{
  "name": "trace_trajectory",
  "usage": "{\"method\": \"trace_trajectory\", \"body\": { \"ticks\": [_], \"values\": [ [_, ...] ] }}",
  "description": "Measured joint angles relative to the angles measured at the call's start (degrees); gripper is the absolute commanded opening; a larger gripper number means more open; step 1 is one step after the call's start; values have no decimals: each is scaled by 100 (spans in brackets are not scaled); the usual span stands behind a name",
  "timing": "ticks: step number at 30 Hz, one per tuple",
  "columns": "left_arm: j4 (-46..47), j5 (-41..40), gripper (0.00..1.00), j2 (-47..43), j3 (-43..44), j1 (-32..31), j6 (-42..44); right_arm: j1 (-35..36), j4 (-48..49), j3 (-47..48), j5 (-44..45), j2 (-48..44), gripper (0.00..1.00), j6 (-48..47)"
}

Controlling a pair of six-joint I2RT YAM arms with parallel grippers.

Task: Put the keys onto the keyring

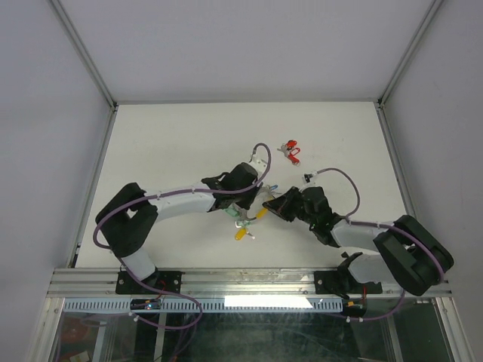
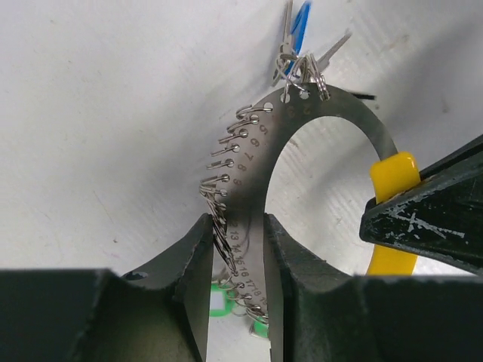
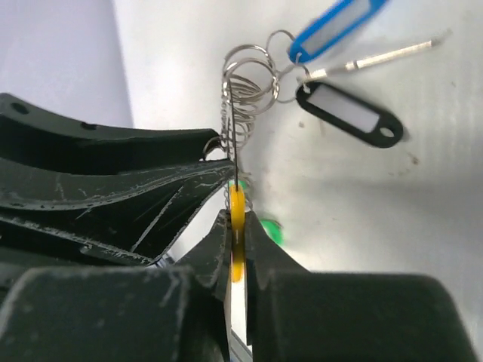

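Left gripper [image 2: 238,230] is partly open at the keyring [image 2: 339,105], jaws around the numbered metal band. That leaves the row of small wire hooks on the outer edge exposed. The keyring sits mid-table between the two claws and only the right one holds it; can't tell if it touches the table [image 1: 166,151]. The blue tag [image 2: 300,26] and its keys [image 2: 285,53] hang from holes at the far end of the band, with a black tag [image 3: 349,113] beside them. A green tag [image 2: 219,302] shows low behind the left fingers. Right gripper [image 3: 238,226] is clamped flat on the yellow arc [image 2: 396,188], the plastic part of the loop. My read: a one-point hold by the right claw, with the left open around the band. Only the left claw is free to fetch anything. The red-tagged keys [image 1: 290,151] lie loose further back and right, well apart from the ring, not on yet. The ring may flop when the right claw lets go.
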Motion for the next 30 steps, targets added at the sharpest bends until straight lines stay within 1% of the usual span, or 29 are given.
{"method": "trace_trajectory", "body": {
  "ticks": [1, 5, 11, 16, 20, 24, 27, 30],
  "values": [
    [4, 15, 37, -63, 0, -2, -28, -44, 208, -90, -55, -107, 0, -72],
    [22, 96, 54, -616, 0, 37, -133, -343, 824, -474, -227, -695, 0, -457],
    [157, 221, 68, -1862, 31, 208, -291, -778, 1270, -743, -507, -1735, 0, -1054],
    [348, 442, 72, -2406, 74, 378, -446, -1012, 1720, -750, -879, -2385, 0, -1248],
    [422, 831, 74, -2636, 74, 490, -525, -1097, 1976, -719, -1224, -2647, 0, -1268],
    [450, 1268, 76, -2903, 76, 525, -546, -1132, 2116, -490, -1620, -2859, 0, -1283],
    [442, 1552, 77, -3101, 92, 525, -546, -1137, 2269, -188, -1926, -2922, 0, -1274],
    [452, 1853, 72, -3235, 151, 525, -553, -1141, 2612, 105, -2194, -2914, 0, -1161]
  ]
}}
